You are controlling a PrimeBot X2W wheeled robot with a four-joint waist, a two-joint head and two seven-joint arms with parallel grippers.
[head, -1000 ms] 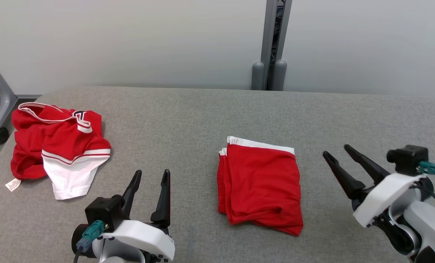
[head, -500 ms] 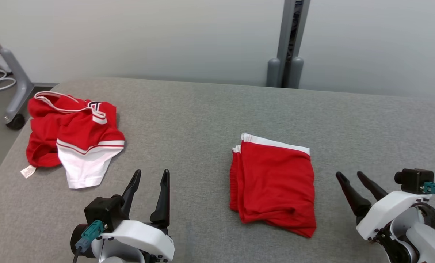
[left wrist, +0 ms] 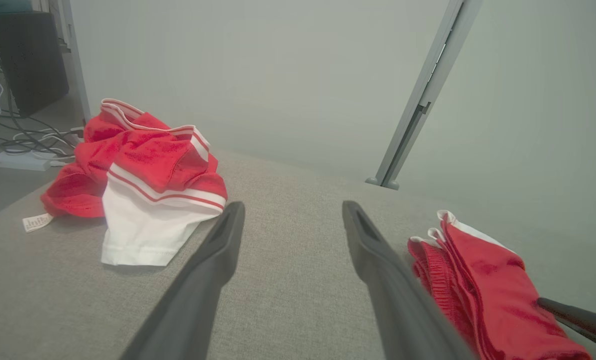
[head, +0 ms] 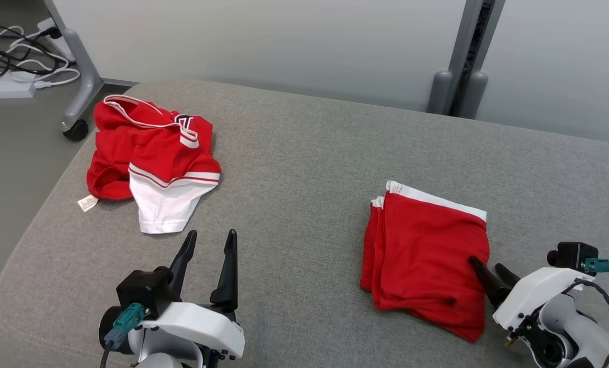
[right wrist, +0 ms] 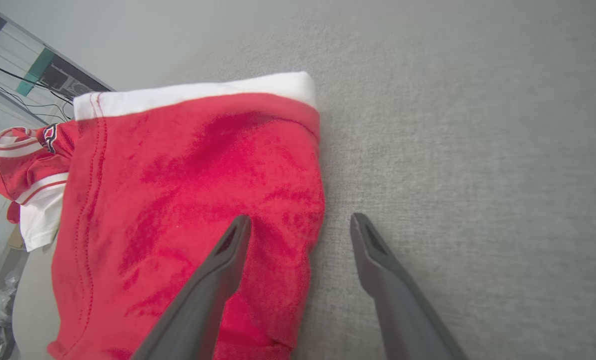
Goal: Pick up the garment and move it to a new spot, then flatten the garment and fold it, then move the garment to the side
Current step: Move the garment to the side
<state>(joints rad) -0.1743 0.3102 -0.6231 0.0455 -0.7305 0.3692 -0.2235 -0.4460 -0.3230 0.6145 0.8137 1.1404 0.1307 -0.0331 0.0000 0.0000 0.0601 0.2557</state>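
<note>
Here, folded garment [head: 427, 250], right fingers [head: 483, 278] parted astride its edge

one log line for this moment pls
left tool: open, empty | right tool: open, astride right edge of folded red garment | crumpled red-and-white garment: far left, untouched

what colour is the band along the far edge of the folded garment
White; the band edges the red folded garment, clearest in the right wrist view.

Red garment [head: 427, 255], white-edged; red jersey [head: 156, 148] with white striped panel; grey surface [head: 304, 153]
</note>
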